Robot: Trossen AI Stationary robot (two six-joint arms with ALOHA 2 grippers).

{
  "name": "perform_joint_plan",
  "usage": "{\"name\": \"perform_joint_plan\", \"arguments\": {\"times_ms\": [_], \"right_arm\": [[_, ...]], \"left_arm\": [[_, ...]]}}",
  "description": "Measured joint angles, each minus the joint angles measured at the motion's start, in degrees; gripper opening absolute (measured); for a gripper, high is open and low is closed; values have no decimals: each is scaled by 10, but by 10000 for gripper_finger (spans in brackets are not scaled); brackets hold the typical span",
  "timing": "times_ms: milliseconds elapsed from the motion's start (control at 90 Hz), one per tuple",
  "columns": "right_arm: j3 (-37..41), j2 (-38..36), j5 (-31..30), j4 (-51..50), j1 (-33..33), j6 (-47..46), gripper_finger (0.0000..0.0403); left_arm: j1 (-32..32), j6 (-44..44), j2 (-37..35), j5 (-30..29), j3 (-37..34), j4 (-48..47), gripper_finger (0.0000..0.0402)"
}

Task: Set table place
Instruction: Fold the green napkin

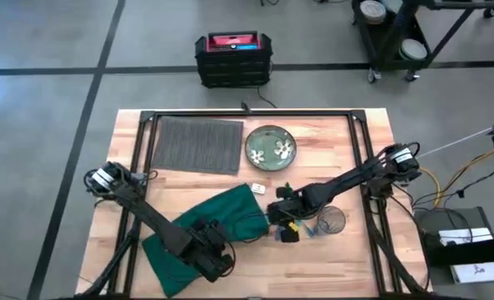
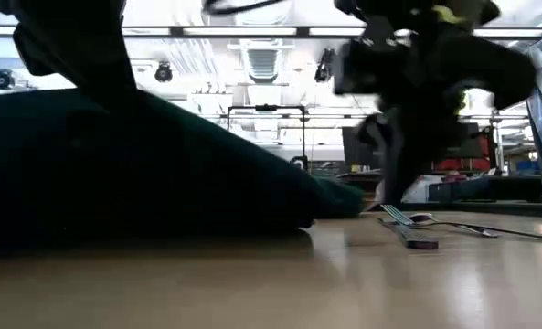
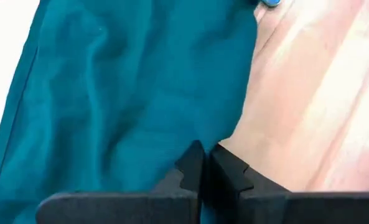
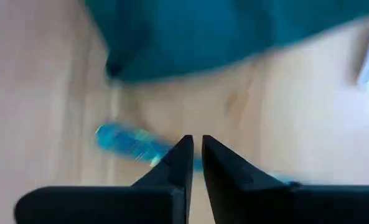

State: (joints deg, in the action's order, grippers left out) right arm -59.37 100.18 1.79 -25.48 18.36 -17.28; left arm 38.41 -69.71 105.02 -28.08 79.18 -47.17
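Dark green cloth, a napkin (image 1: 203, 230), lies rumpled across the near middle of my table (image 1: 359, 258), and it hides much of what I am doing. My left gripper (image 1: 216, 258) sits on the napkin's near edge. From the left wrist camera my two black fingers (image 3: 187, 171) look pressed together with the cloth's edge right at their tips, but I cannot tell whether any fabric is actually pinched between them.

My right gripper (image 1: 284, 223) is low over the bare wood just beside the napkin's right corner. From the right wrist camera its fingers (image 4: 179, 163) stand nearly closed with a thin gap, over a blurred blue object (image 4: 125, 142) that I cannot identify; whether I grip it is unclear. A clear glass (image 1: 332, 221) lies just to the right of that gripper.

At the far side, well apart from both grippers, the dark grey ribbed placemat (image 1: 198, 144) lies flat, with a green flowered plate (image 1: 270, 147) just beside its right edge on the wood.

From the table-level camera, the napkin fills the left as a dark mound, and cutlery (image 2: 408, 222) lies partly visible on the wood.
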Motion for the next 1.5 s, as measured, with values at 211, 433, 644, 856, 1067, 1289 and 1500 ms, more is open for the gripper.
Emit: {"name": "perform_joint_plan", "arguments": {"times_ms": [211,433,644,856,1067,1289,1500], "right_arm": [[57,3,9,181,37,-90,123],[63,5,-59,208,36,-125,187],[63,16,-72,258,39,-161,193],[62,40,-92,297,38,-197,170],[62,53,-100,306,38,-203,143],[62,53,-108,308,38,-194,108],[62,53,-104,308,41,-184,75]], "left_arm": [[0,1,-1,0,-4,6,0],[0,1,-1,0,-4,11,0],[0,2,-1,0,-4,12,0],[0,2,-1,-1,-4,15,0],[0,2,-1,-7,-4,18,0],[0,4,-1,-10,-5,18,0],[0,6,-1,-10,-5,20,0]]}}
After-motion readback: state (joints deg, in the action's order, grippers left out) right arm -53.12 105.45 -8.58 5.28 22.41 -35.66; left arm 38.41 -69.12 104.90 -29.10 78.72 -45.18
